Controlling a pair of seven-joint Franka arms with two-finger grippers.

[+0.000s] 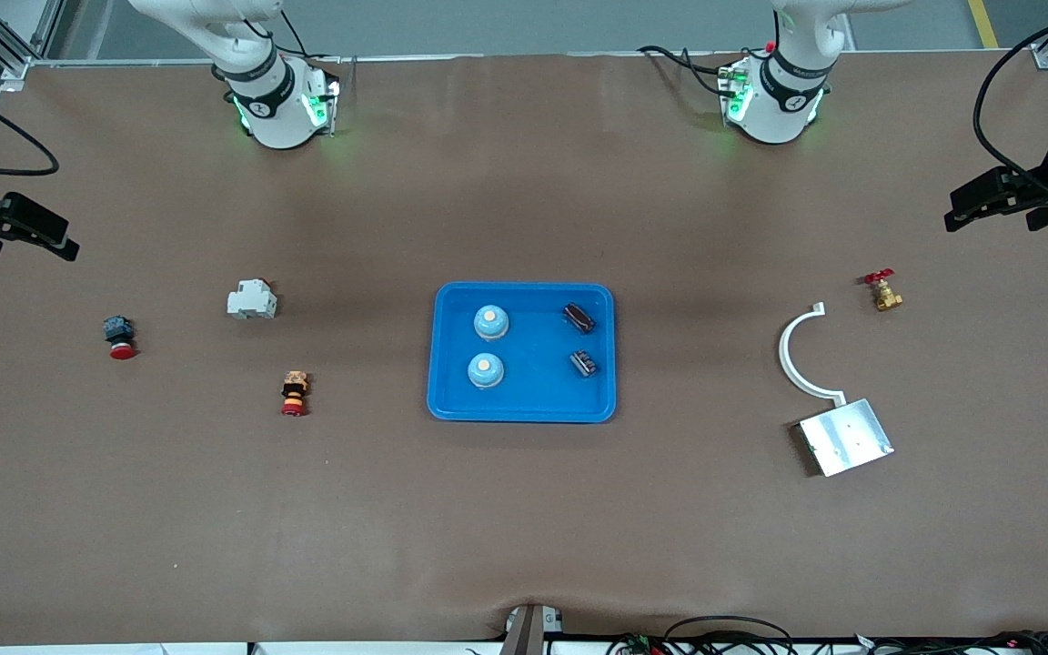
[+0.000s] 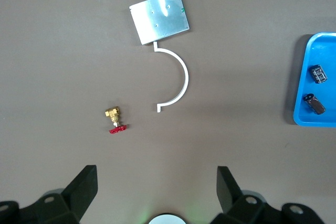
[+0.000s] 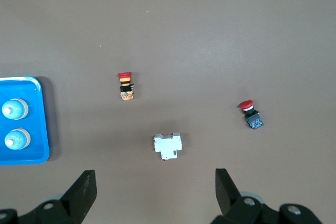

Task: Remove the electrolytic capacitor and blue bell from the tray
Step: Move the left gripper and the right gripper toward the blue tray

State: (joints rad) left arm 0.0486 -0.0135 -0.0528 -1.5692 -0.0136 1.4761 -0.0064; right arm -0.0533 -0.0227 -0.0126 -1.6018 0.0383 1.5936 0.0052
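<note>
Blue plastic tray (image 1: 451,400) sits mid-tabletop (image 1: 524,528) holding two pale blue bells (image 1: 491,321) toward the right arm's end and two dark capacitors (image 1: 579,317) toward the left arm's end. Left gripper (image 2: 155,184) hangs with jaws spread wide and empty over the brass valve (image 1: 884,291), near a white curved bracket (image 1: 797,355) and metal plate (image 1: 847,437). Right gripper (image 3: 155,184), equally wide and empty, hangs over the white breaker (image 1: 252,298), near two red push buttons (image 1: 119,337).
</note>
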